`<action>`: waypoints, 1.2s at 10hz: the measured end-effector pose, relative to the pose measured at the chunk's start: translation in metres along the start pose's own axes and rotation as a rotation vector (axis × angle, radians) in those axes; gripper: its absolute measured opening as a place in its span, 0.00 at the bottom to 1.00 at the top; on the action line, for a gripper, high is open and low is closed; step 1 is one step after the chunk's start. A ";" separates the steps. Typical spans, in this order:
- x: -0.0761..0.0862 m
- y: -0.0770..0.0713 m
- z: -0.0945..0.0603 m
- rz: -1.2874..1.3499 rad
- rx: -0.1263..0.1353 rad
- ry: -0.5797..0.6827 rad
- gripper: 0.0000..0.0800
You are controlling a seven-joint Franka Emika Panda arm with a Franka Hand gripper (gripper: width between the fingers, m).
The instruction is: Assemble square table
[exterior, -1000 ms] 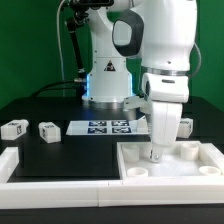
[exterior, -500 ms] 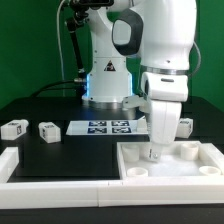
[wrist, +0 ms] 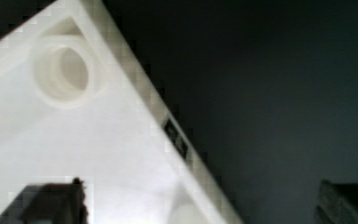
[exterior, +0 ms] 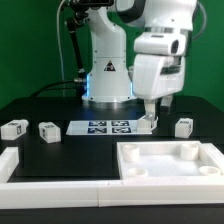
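Gripper [exterior: 148, 121]: fingers spread wide, nothing held; centre-right of frame.
Tabletop [exterior: 170, 162]: lower right, flat on counter [exterior: 70, 150].
Next: I'd centre over the nearest leg [exterior: 183, 126] and close squarely.

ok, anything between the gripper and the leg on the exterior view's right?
Nothing visible. The gripper hovers open over the edge of the tabletop. The leg stands apart from it on the table, with only bare surface between. The rest of the tabletop lies nearer the camera, off that line.
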State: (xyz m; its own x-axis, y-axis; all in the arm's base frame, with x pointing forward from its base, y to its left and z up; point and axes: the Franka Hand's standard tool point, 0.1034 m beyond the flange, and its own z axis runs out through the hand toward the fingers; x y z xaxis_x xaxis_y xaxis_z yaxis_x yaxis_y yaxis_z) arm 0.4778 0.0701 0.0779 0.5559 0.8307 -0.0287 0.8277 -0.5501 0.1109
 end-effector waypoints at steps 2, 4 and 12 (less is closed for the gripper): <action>0.002 -0.003 0.001 0.193 0.017 0.006 0.81; 0.009 -0.021 0.001 0.468 0.024 0.024 0.81; 0.011 -0.065 0.019 1.172 0.175 -0.112 0.81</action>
State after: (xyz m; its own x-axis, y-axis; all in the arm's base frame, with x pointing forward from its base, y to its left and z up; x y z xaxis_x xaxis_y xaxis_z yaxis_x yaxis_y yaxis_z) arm 0.4320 0.1133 0.0516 0.9771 -0.1937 -0.0880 -0.1953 -0.9807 -0.0093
